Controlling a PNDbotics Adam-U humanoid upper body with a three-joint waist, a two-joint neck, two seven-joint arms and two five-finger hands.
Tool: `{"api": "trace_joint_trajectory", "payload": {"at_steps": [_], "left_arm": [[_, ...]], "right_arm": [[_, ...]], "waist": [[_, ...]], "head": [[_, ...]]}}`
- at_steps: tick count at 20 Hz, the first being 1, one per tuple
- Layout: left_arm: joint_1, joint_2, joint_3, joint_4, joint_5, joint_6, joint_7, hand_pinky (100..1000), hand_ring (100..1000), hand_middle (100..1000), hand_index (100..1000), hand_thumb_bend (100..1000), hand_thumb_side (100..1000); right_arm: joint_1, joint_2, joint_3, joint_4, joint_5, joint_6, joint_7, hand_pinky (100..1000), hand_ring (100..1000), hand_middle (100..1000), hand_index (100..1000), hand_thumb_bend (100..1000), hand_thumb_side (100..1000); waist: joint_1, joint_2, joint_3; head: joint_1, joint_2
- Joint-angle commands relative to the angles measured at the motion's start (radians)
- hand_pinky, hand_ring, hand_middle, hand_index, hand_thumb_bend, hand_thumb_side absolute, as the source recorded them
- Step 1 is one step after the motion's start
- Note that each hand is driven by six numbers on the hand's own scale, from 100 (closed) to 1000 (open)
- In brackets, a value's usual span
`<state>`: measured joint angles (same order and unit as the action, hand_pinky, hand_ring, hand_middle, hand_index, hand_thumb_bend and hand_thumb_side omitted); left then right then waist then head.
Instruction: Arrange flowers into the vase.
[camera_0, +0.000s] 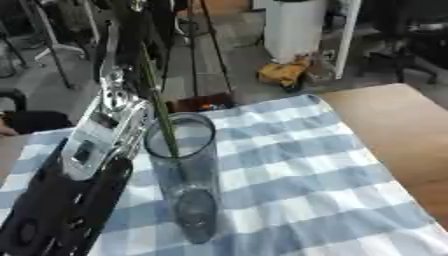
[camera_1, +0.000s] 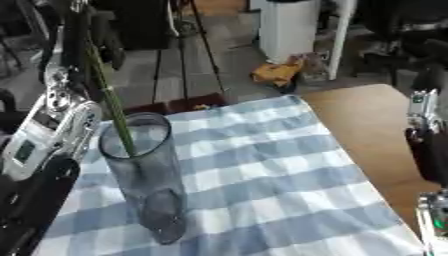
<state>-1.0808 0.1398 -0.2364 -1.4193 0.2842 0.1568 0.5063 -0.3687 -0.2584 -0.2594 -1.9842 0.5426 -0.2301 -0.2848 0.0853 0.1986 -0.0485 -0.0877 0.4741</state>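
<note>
Two head-mounted views, side by side, same moment. Both angled steeply down and forward onto the table with checked cloth, workshop floor beyond. Close range: glass vase fills lower centre-left. Shared: vase, green stem, cloth, left arm, white bin. Right eye shifted sideways, also catching right arm at right edge.

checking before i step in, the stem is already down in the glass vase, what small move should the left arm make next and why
Probably release the green stem and lift the left arm straight up. The stem's lower end already sits inside the glass vase, leaning on its rim, and the vase stands upright on the checked cloth. The hand holding it is up near the top edge of view, its fingers closed around the stem. The arm hangs close beside the vase, so a sideways pull might tip it.
</note>
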Motion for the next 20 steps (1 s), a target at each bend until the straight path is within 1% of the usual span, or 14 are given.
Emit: {"api": "trace_joint_trajectory", "payload": {"at_steps": [1, 8, 11, 16, 20], "left_arm": [[-0.012, 0.005, 0.005, -0.016, -0.030, -0.031, -0.015, 100, 199, 186, 100, 275, 813], [-0.006, 0.004, 0.011, 0.004, -0.042, -0.049, -0.010, 100, 221, 208, 122, 301, 853], [-0.005, 0.006, 0.013, 0.008, -0.071, -0.072, -0.011, 100, 222, 208, 122, 299, 863], [-0.003, 0.008, 0.018, 0.021, -0.120, -0.104, -0.018, 100, 225, 212, 138, 330, 870], [-0.002, 0.008, 0.018, 0.032, -0.134, -0.106, -0.028, 100, 232, 221, 148, 341, 876]], "right_arm": [[-0.011, -0.009, -0.008, -0.016, -0.003, 0.001, -0.004, 858, 824, 578, 811, 100, 895], [-0.010, -0.010, -0.009, -0.016, -0.005, 0.003, -0.009, 857, 823, 576, 811, 100, 896], [-0.009, -0.010, -0.009, -0.016, -0.006, 0.003, -0.010, 857, 824, 576, 811, 100, 896], [-0.009, -0.011, -0.010, -0.016, -0.006, 0.004, -0.012, 857, 823, 575, 811, 100, 897], [-0.009, -0.012, -0.009, -0.016, -0.007, 0.003, -0.013, 857, 823, 575, 811, 100, 898]], "waist": [[-0.004, -0.012, 0.000], [-0.002, -0.011, 0.001], [-0.001, -0.011, 0.001], [0.000, -0.009, 0.002], [0.001, -0.008, 0.003]], "head": [[-0.007, 0.003], [-0.013, 0.008], [-0.016, 0.010], [-0.019, 0.016], [-0.022, 0.020]]}}
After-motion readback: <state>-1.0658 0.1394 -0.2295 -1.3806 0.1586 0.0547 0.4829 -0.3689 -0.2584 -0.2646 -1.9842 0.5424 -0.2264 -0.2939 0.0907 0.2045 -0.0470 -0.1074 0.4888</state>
